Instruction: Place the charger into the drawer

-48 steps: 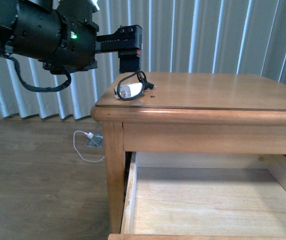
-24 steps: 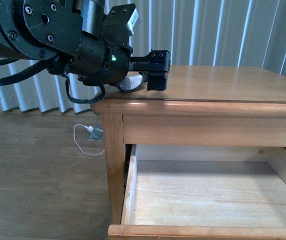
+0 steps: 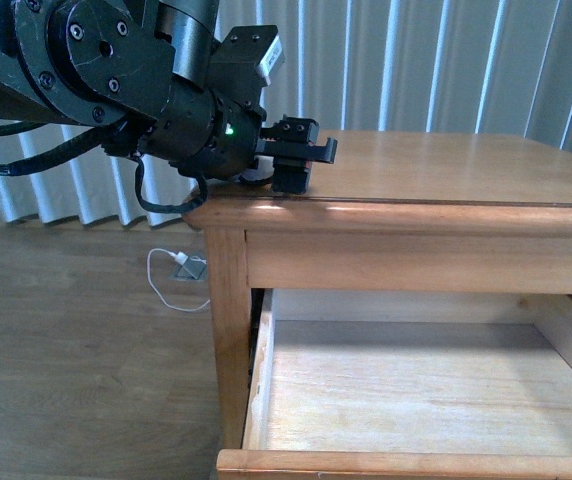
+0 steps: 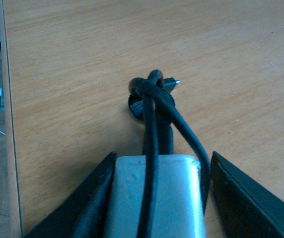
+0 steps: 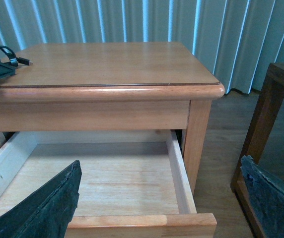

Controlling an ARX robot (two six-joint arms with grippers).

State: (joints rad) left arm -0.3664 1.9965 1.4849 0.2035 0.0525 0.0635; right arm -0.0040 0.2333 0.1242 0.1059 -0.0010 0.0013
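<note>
The charger (image 4: 154, 196), a white adapter block with a black cable looped over it, lies on the wooden table top near its left corner. My left gripper (image 4: 157, 198) is shut on the block, one black finger on each side. In the front view the left gripper (image 3: 291, 165) hides the charger at the table's left corner. The cable loop (image 5: 5, 53) shows in the right wrist view. The drawer (image 3: 416, 385) stands pulled out below the top, its pale plank interior empty; it also shows in the right wrist view (image 5: 102, 173). My right gripper (image 5: 162, 198) is open above the drawer's front.
A white plug with white cable (image 3: 178, 272) lies on the floor left of the table leg. Vertical blinds (image 3: 446, 60) hang behind. A darker wooden piece of furniture (image 5: 266, 129) stands to the right of the table.
My left arm swung in over the table's left corner and lowered onto the charger, which is now covered in the front view. The view also shifted, showing more of the drawer.
</note>
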